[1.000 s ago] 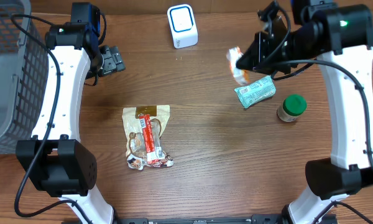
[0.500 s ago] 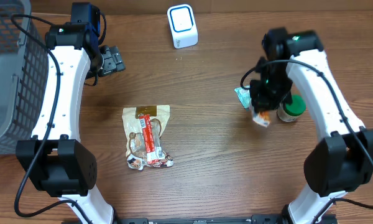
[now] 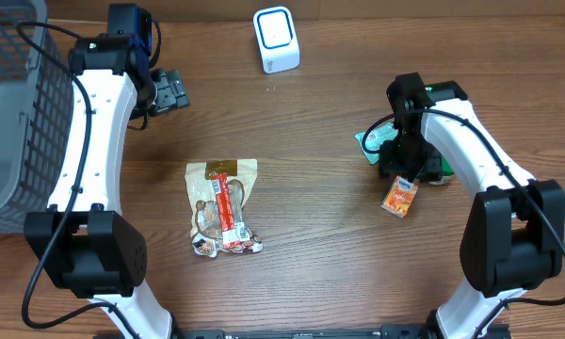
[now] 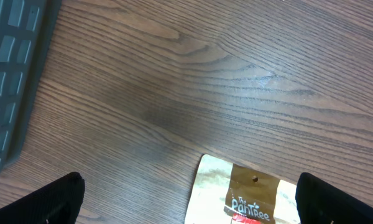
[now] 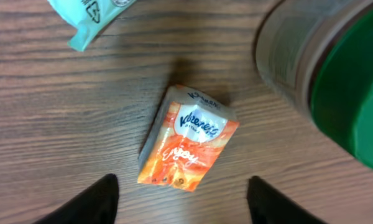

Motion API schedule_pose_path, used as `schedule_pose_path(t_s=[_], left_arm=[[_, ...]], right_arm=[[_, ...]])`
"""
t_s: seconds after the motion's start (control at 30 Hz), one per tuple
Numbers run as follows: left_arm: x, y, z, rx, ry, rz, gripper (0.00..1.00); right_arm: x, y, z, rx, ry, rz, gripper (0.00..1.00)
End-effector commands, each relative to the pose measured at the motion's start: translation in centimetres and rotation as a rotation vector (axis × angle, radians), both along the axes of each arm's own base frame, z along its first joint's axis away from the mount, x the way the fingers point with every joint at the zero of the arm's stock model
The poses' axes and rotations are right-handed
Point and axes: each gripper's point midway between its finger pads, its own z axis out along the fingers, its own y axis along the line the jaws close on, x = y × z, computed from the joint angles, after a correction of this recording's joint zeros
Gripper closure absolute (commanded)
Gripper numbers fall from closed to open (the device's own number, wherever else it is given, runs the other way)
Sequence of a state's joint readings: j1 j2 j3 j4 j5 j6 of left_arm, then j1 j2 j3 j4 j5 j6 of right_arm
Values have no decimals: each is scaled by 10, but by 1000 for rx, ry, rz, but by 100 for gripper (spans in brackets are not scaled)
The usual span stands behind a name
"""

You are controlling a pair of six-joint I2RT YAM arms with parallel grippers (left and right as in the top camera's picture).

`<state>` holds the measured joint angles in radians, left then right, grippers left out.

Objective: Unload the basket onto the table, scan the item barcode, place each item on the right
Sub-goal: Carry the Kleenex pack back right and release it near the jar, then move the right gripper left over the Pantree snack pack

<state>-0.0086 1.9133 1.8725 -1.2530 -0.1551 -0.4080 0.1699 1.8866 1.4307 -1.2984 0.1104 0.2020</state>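
On the worktop (image 3: 320,245), the big snack bag (image 3: 223,205) lies well apart from the green-lidded jar (image 5: 336,81), over on my left arm's side. The mint-green wrapper (image 3: 372,139) sits just beside the jar. The orange tissue pack (image 3: 401,196) lies flat near the jar, free, under my right end effector (image 5: 185,202), whose fingers stand apart. My left end effector (image 4: 191,199), far from the jar, gapes wide and holds nothing.

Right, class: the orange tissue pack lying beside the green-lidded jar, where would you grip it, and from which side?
Grip the orange tissue pack across its two long edges, mid-length, coming straight down from above. It lies flat on the table, so only those edges are offered; the jar probably crowds a sideways approach.
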Motion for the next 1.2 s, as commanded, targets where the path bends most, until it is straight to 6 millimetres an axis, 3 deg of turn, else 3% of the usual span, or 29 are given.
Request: schedule_pose_path(t_s=[0.0,0.17,0.37,0.53,0.57,0.73,0.97,1.17], left_arm=[[2,3,5,15,-13,-6,0],[2,3,5,15,-13,-6,1],[2,3,5,15,-13,-6,0],[2,3,5,15,-13,-6,1],[2,3,5,15,-13,-6,0],[2,3,5,15,-13,-6,1],[2,3,5,15,-13,-6,0],[2,3,5,15,-13,-6,0]], right_arm=[[5,9,-2,54,-21,-45,26],[4,51,6,275,-1,-39,32],[-3,141,40,657,-17,119,56],[-27,201,43,693,2,240,58],[-36,222,43,701,1,279,58],[-73,283,42,684,-25,416,60],[-86,322,33,548,-188,448,64],[-90,349,29,537,-320,480,65]])
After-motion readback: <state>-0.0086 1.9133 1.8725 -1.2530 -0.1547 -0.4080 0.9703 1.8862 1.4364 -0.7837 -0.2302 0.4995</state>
